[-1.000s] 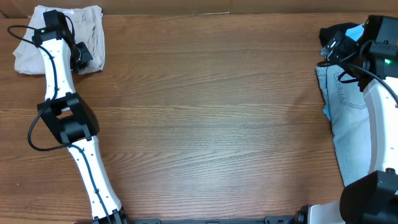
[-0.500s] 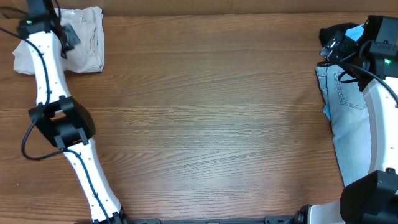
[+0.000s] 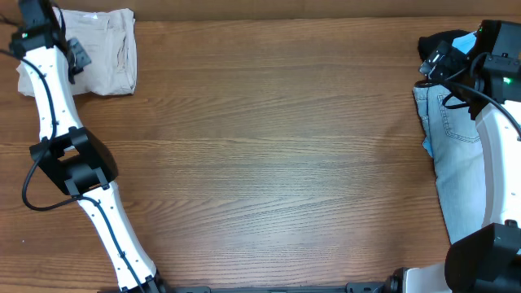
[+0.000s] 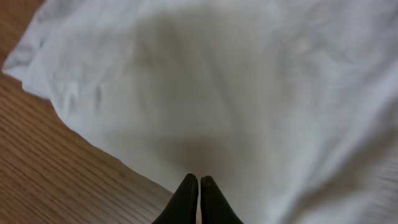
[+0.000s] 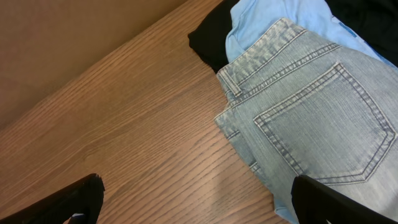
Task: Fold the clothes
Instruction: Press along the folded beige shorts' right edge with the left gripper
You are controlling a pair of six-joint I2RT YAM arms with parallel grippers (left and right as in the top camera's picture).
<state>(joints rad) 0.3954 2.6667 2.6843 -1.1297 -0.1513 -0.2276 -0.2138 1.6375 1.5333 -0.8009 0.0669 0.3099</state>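
The pale beige shorts [image 3: 104, 50] lie folded at the table's far left corner; in the left wrist view they fill most of the picture [image 4: 249, 93]. My left gripper [image 3: 75, 55] is shut and empty, its tips [image 4: 199, 186] just over the cloth's near edge. Light-blue denim shorts [image 3: 456, 163] lie at the right edge, with a sky-blue garment [image 5: 273, 18] and a black garment [image 5: 208, 37] beyond their waistband. My right gripper [image 5: 196, 199] is wide open above bare wood beside the denim shorts [image 5: 317, 118].
The wooden table [image 3: 277, 146] spreads between the two piles. Its far edge runs along the top of the overhead view. The right arm's white link [image 3: 501, 155] lies over the denim shorts.
My left arm has swung left and toward the far edge, off the middle of the beige shorts to their left side. The right arm has not moved.
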